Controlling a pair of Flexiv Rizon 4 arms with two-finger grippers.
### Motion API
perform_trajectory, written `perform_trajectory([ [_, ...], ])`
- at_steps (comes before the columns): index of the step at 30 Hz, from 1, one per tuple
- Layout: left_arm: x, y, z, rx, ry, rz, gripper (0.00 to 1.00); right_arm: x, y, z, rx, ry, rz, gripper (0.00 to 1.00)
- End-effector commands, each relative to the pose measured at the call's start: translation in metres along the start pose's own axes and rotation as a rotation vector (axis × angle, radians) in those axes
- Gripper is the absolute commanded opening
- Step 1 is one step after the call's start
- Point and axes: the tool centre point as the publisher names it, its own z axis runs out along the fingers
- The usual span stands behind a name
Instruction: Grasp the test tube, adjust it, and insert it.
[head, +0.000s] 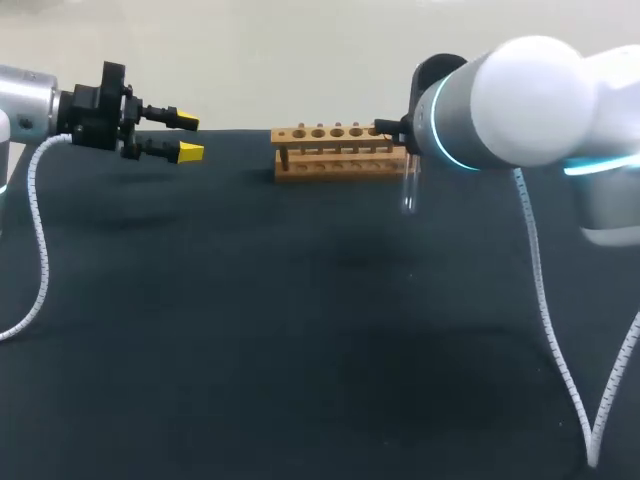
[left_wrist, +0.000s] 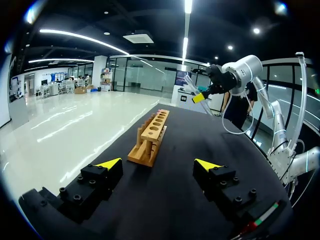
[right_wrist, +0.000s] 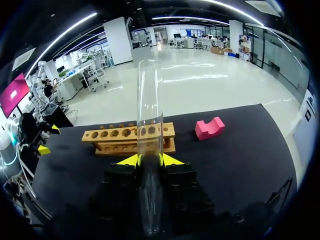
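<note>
The right claw (right_wrist: 150, 160) squeezes the glass test tube (right_wrist: 150, 100) between its two yellow tips. The tube is held tilted in the air, round end down and open end up, close by one end of the wooden rack (head: 335, 150). The left claw (left_wrist: 157, 164) is wide open and holds nothing, well away from the rack

Black table (head: 300, 350) bears wooden rack (head: 335, 152), pink block (right_wrist: 210, 128)

Lab: wooden test-tube rack (head: 330, 166)
</note>
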Motion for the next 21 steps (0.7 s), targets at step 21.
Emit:
perform_trajectory([
  [21,0.0012,0.0013,-0.0002,0.003,-0.003,0.003,1.0,-0.0017,0.0005,0.0059,-0.026,-0.01,0.017,0.0],
])
